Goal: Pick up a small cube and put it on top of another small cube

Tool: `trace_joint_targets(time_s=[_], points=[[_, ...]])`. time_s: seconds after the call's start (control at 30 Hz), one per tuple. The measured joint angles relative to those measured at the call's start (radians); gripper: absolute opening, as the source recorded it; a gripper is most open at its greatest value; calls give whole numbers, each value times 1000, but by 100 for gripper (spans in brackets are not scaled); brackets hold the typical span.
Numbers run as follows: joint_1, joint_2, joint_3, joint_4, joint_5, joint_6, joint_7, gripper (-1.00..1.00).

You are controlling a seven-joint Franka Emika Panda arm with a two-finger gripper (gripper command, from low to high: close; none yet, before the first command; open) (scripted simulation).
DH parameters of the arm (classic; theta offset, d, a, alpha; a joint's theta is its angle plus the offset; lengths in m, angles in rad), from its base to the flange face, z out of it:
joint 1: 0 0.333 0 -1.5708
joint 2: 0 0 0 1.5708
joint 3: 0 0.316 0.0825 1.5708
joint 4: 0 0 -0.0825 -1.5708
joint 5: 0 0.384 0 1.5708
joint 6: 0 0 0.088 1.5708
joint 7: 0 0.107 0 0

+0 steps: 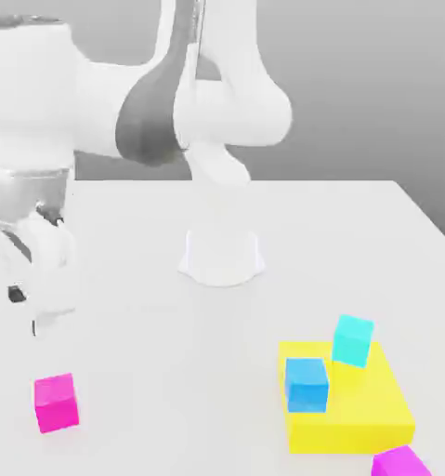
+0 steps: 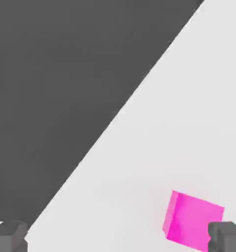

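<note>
The white desk (image 1: 124,372) carries a pink cube (image 1: 56,403) at 8 o'clock, a yellow slab (image 1: 356,414) at 4 o'clock, and a purple cube (image 1: 400,462) beside the slab.

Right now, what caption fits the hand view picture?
Open gripper above white table, near the pink cube.

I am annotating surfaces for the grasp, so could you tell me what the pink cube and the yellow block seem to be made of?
Pink cube: looks like matte plastic or painted foam, uniform colour, no highlights or grain. Yellow block: the same flat, unshiny finish, sharp edges. Both are simulator renders, so the material stays open.
</note>
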Motion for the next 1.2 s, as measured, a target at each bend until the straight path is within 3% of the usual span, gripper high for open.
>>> trace_joint_targets(time_s=[0.27,0.3,0.53,0.73,1.1,1.2], points=[[-57,289,14,-8,109,179,23,0],[-63,324,21,-1,113,207,21,-100],[-66,333,24,0,113,215,22,-100],[-35,145,20,-36,74,64,46,-100],[396,-166,285,-85,87,-194,-41,-100],[415,-124,306,-99,61,-141,-30,-100]])
